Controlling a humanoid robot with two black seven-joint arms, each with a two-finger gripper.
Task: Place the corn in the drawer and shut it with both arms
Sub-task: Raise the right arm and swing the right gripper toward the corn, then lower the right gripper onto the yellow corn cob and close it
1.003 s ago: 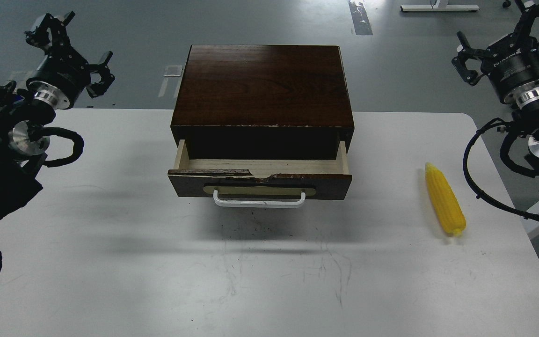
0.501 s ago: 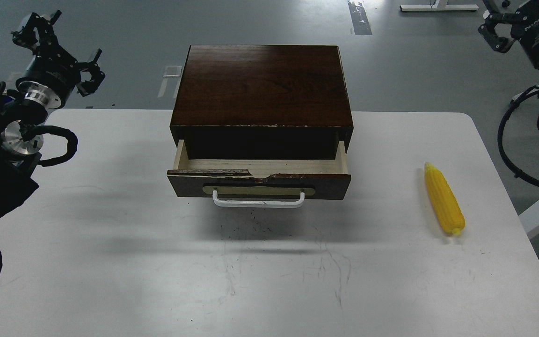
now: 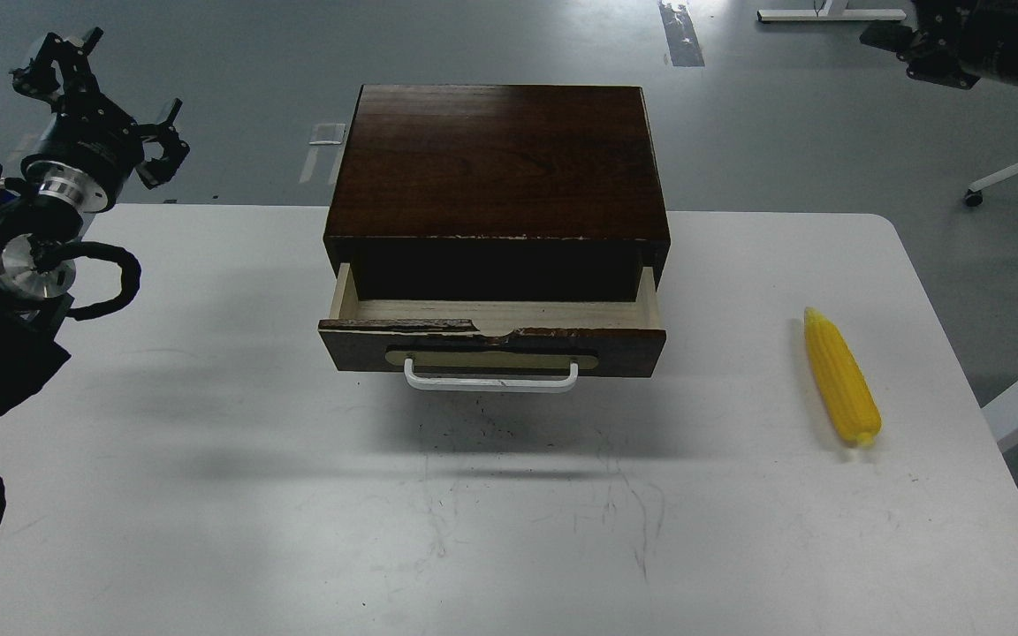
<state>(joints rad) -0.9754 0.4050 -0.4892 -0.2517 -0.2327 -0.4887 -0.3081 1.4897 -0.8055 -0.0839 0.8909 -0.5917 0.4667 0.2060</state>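
The corn (image 3: 842,378) is seen lying on the white table (image 3: 208,495) near its right edge, about midway between the far and near sides, with its pointed tip turned toward the far edge. It is well apart from the drawer (image 3: 491,340) and is touched by neither gripper.

The drawer is pulled partly out of the dark brown cabinet (image 3: 496,159), which stands at the middle of the table's far edge. The pale wood inside is exposed, and nothing is seen on the visible strip of its floor. The white bar handle (image 3: 490,380) faces the near edge.

The left gripper (image 3: 94,93) is held raised by the far left corner, its fingers spread apart and holding nothing. The right gripper (image 3: 920,44) is found at the upper right corner of the view, beyond the table's far right corner; it is seen dark and partly cut off, so whether its fingers are spread or closed cannot be told.
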